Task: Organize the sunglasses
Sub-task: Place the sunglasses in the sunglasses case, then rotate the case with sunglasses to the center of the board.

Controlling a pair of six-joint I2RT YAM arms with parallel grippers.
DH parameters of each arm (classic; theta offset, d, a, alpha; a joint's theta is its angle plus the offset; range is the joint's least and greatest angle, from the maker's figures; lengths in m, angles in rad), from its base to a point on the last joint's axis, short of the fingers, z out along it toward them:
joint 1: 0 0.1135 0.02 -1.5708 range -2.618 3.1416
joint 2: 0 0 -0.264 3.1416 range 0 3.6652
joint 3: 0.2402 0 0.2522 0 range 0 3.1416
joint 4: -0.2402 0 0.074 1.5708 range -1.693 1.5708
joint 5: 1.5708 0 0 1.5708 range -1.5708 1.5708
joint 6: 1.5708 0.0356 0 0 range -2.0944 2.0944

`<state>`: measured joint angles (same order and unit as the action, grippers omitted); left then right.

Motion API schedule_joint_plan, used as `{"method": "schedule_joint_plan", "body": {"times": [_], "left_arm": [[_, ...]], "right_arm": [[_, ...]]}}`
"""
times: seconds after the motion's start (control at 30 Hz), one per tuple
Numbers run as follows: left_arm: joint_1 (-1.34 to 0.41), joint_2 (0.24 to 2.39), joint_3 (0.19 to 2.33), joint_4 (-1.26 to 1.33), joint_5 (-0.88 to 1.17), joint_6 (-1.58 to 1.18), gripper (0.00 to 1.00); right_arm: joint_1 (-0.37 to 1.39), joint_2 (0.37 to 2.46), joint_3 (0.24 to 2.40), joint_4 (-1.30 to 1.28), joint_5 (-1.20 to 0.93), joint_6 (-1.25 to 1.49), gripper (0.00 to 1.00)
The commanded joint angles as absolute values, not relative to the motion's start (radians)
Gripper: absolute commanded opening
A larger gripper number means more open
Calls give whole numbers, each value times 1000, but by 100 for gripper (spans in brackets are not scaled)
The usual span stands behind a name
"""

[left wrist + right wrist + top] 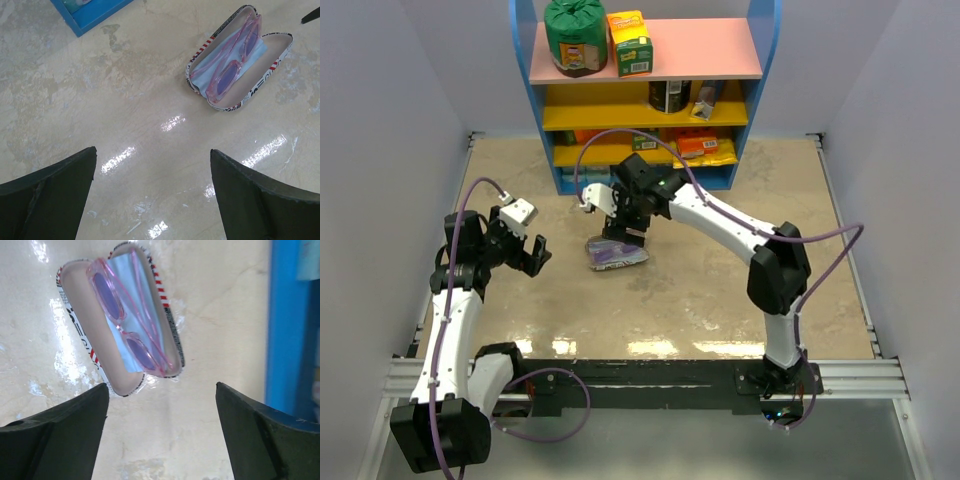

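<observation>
Two grippers stand spread and hold nothing: the right gripper (162, 432) hovers just over the open glasses case (82, 340), and the left gripper (152, 195) is well apart from it. Inside that case the pink sunglasses (122, 326) lie on a light blue cloth (124, 275). Shutting the case one-handed might skid it across the glossy beige table (125, 100), or pinch a slender arm near the rim. Beyond the case stands a blue shelf unit (523, 60) between pale walls (380, 120).

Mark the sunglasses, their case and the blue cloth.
sunglasses (140, 354): right wrist view, on the lower purple lens.
case (82, 310): right wrist view, on the bare beige lining.
blue cloth (120, 270): right wrist view, on its upper end.
</observation>
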<state>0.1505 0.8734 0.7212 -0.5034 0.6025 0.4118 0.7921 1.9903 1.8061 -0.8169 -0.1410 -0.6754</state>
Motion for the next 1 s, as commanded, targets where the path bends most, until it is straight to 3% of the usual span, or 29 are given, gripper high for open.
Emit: {"method": "schedule_joint_plan", "body": {"times": [0.0, 0.4, 0.67, 0.83, 0.97], "left_arm": [[163, 873, 727, -491, 635, 430, 99], [166, 893, 733, -492, 635, 433, 99], [161, 948, 817, -552, 675, 521, 100], [144, 1060, 975, -612, 592, 528, 100], [143, 1091, 985, -608, 592, 467, 100]], "right_arm": [[796, 1892, 1764, -763, -143, -680, 90], [793, 1648, 1430, -672, -215, -733, 92], [782, 1500, 1200, -635, -265, -715, 88], [781, 1474, 1115, -485, -230, -674, 89], [782, 1525, 1123, -407, -189, -632, 91]]}}
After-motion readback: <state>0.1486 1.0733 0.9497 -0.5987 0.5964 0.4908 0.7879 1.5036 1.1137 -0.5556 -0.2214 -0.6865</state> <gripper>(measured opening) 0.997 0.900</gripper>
